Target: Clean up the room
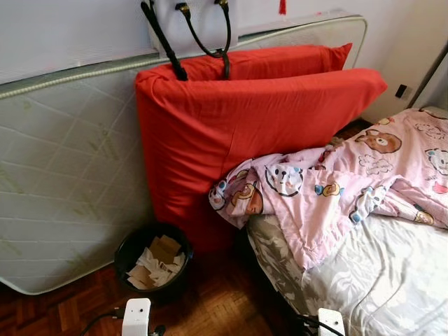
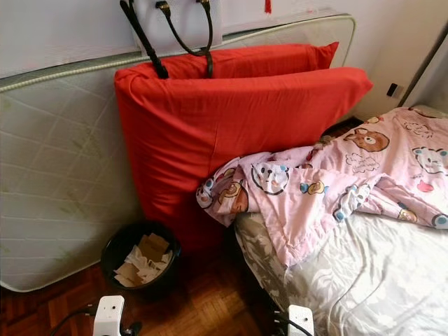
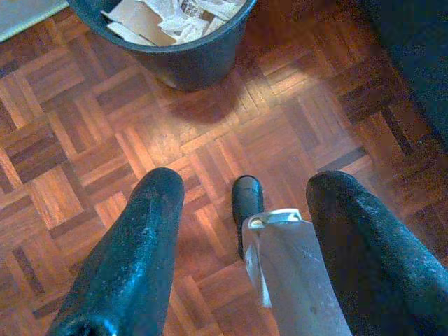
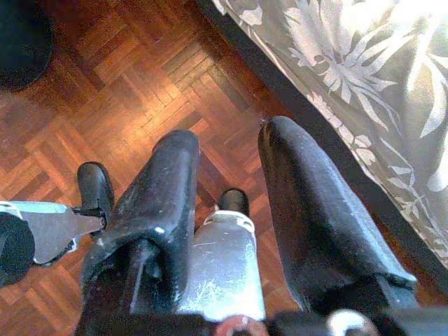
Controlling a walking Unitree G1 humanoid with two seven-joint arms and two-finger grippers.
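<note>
Landmark: black bin, paper-filled, on the parquet.
Quilt: pink quilt crumpled on the bed, right of bin.
Grippers: left gripper and right gripper hang nearby, both spread, empty.
Progress: barely begun; quilt unstraightened.

A bright red cushion leans against a white quilted mattress. The pink blanket carries cartoon bears. The grey bedsheet bears pale flowers. The black bin sits on reddish-brown parquet.
</note>
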